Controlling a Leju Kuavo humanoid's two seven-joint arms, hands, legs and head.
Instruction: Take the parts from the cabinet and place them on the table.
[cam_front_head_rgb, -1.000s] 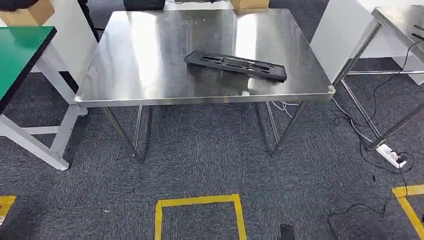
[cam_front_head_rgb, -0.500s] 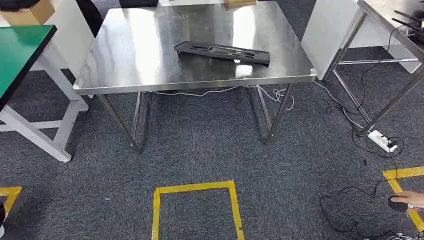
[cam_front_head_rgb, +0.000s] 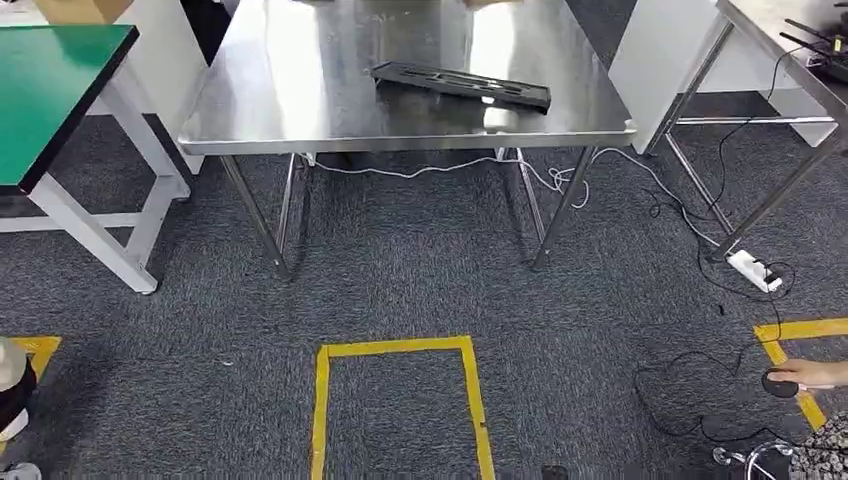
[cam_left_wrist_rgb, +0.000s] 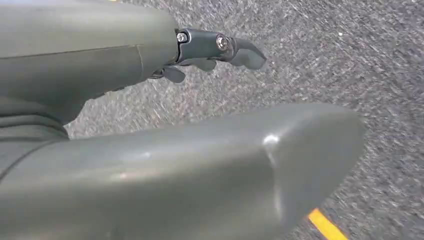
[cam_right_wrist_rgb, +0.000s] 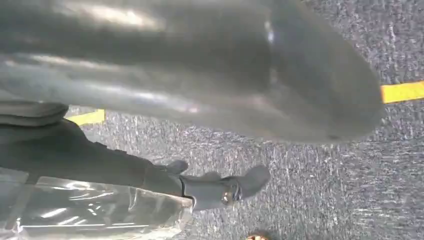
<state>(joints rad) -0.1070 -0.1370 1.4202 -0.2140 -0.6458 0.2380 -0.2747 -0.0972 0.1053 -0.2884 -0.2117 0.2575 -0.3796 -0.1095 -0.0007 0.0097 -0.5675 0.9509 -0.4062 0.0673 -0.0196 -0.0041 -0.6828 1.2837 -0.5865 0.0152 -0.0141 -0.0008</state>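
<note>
A long black slotted part (cam_front_head_rgb: 462, 85) lies flat on the steel table (cam_front_head_rgb: 300, 110), toward its near right side. My left hand (cam_left_wrist_rgb: 150, 150) hangs over grey carpet in the left wrist view, with its fingers (cam_left_wrist_rgb: 220, 47) stretched out and nothing in it. In the right wrist view my right hand (cam_right_wrist_rgb: 175, 75) also hangs over the carpet, its fingers (cam_right_wrist_rgb: 225, 187) apart and holding nothing.
A green-topped white table (cam_front_head_rgb: 50, 90) stands at the left and a second steel table (cam_front_head_rgb: 780, 40) at the right. Cables and a power strip (cam_front_head_rgb: 755, 270) lie on the floor at the right. A yellow tape square (cam_front_head_rgb: 400, 400) marks the carpet. A person's hand (cam_front_head_rgb: 805, 375) touches a dark round thing.
The whole picture has shifted: the camera has drawn back, so the table sits higher and more carpet shows. A person's hand has come in at the lower right.
</note>
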